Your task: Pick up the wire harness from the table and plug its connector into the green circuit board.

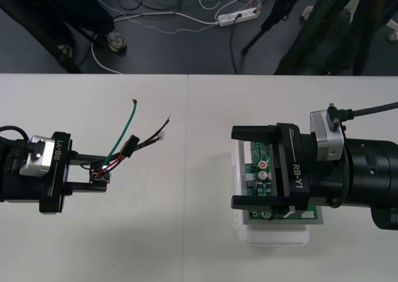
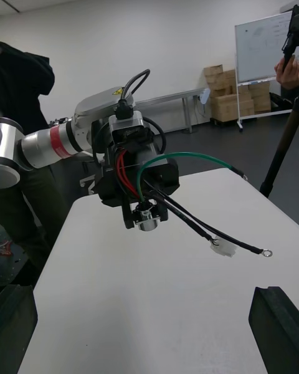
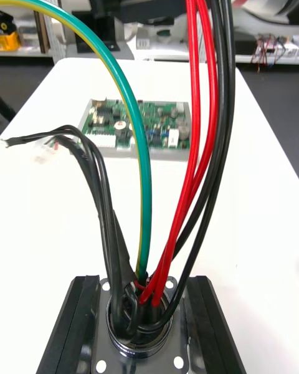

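Left hand [image 1: 99, 172] grips the one harness [image 1: 127, 146] by its socket [image 3: 140, 333]; right hand [image 1: 235, 168] stands open over the one board [image 1: 260, 161].

The left claw [image 1: 102, 172] reaches in from 9 o'clock and points toward 3 o'clock, fingers clamped on the harness [image 1: 132, 146]. The right claw [image 1: 247, 168] reaches in from 3 o'clock and points toward 9 o'clock, fingers spread wide.
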